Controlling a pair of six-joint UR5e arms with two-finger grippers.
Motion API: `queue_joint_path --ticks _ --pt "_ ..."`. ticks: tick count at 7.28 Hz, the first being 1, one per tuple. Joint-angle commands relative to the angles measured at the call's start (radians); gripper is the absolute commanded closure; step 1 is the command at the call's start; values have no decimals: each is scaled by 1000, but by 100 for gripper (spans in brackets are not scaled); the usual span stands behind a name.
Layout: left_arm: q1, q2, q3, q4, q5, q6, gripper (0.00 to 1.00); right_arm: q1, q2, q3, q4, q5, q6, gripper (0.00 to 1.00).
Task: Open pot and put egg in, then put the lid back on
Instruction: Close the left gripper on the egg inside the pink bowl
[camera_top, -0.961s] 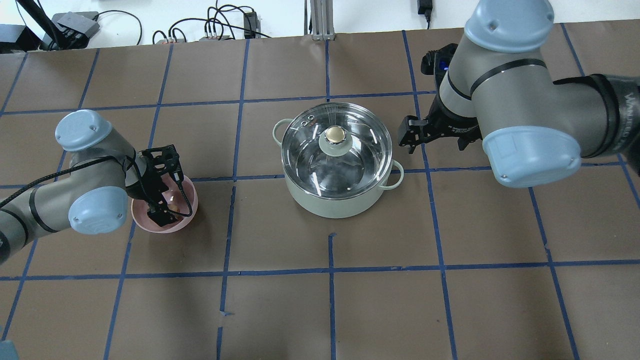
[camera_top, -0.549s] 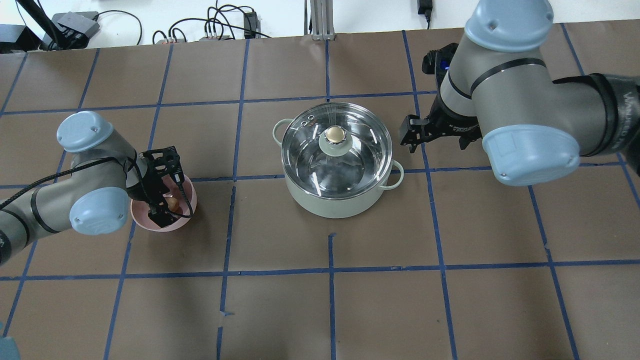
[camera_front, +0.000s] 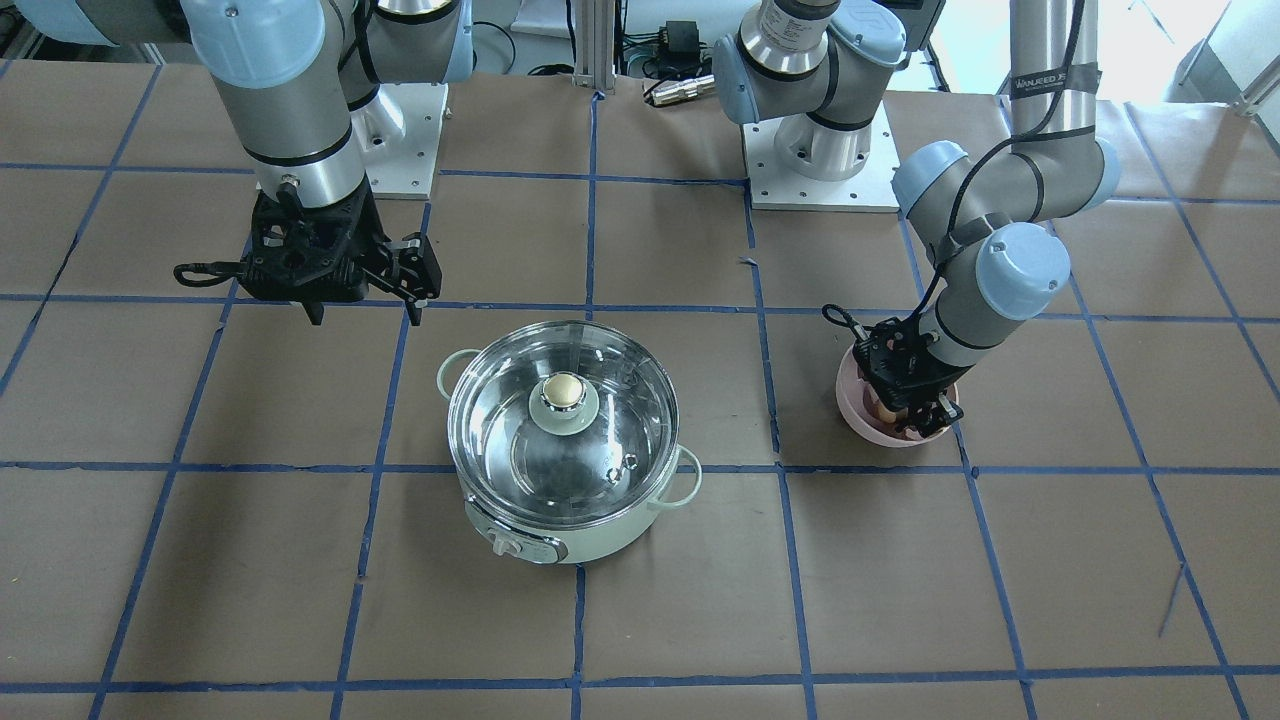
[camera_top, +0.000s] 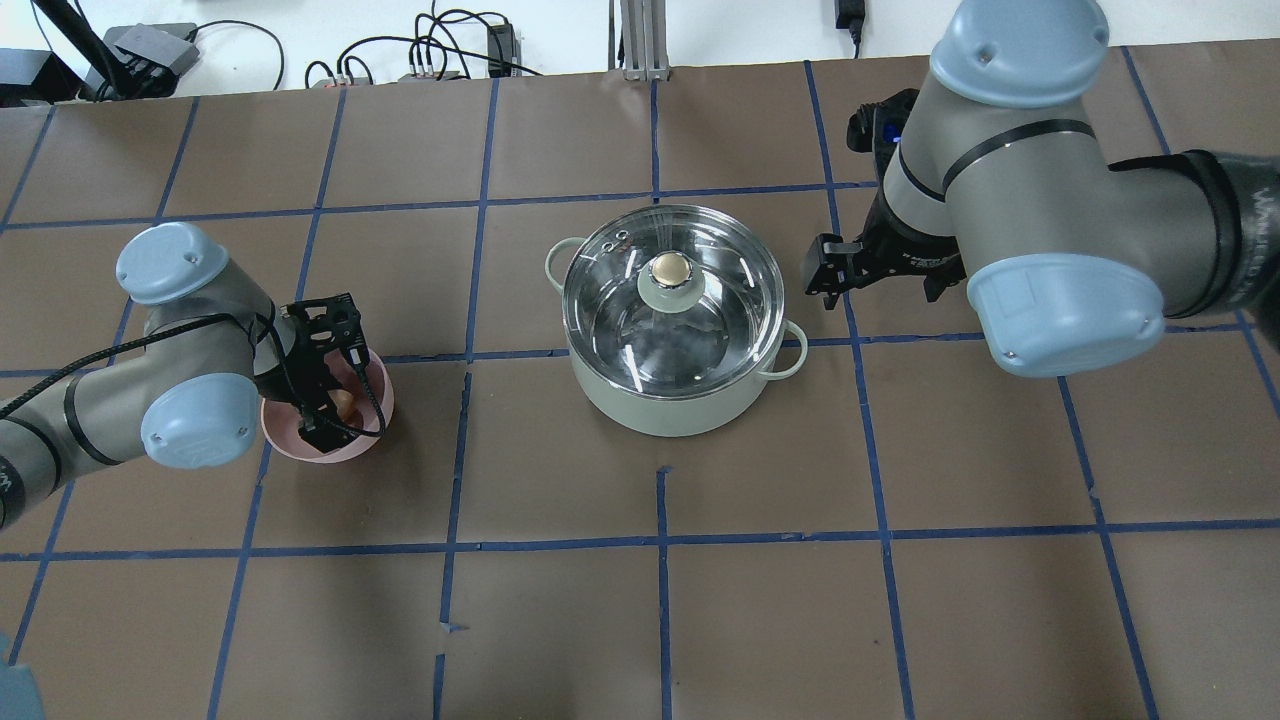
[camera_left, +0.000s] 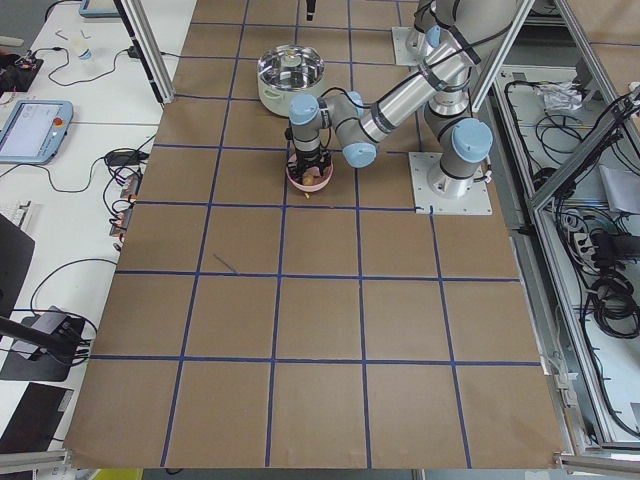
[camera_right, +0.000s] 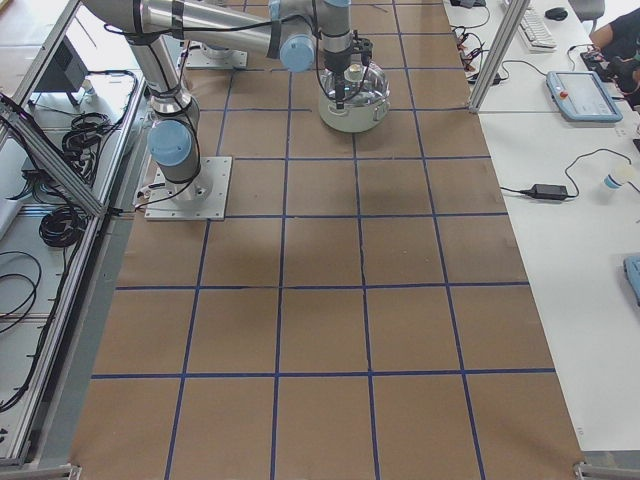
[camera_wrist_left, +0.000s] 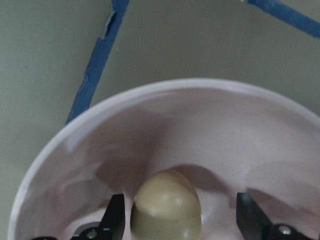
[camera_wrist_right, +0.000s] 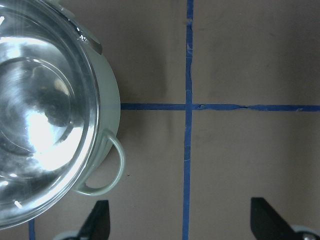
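Pink bowl (camera_wrist_left: 225, 125) holds the egg (camera_wrist_left: 167, 205) off-centre between the spread fingers (camera_wrist_left: 116, 220) of your left gripper (camera_wrist_left: 181, 215); centre, then close gently. Your right gripper (camera_wrist_right: 182, 220) gapes beside the pot (camera_wrist_right: 107, 100).

We see a brown table (camera_top: 900, 620), blue tape lines (camera_top: 660, 545) making squares on it, the pot (camera_top: 660, 405) standing near the middle, a pink bowl (camera_top: 330, 452) well apart, toward the robot's left.

Pink bowl (camera_top: 335, 453) on taped table (camera_top: 780, 610)
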Motion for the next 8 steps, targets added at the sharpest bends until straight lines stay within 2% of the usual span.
queue_joint_path --ticks 1,4,8 --pt "5 -3 -1 -1 4 1 52 1 -2 -2 -2 -2 -2 0" --pt "5 0 -1 -3 4 4 95 3 -2 -2 -2 -2 -5 0" --pt "8 27 23 -50 2 9 99 3 -5 0 1 -4 -10 0"
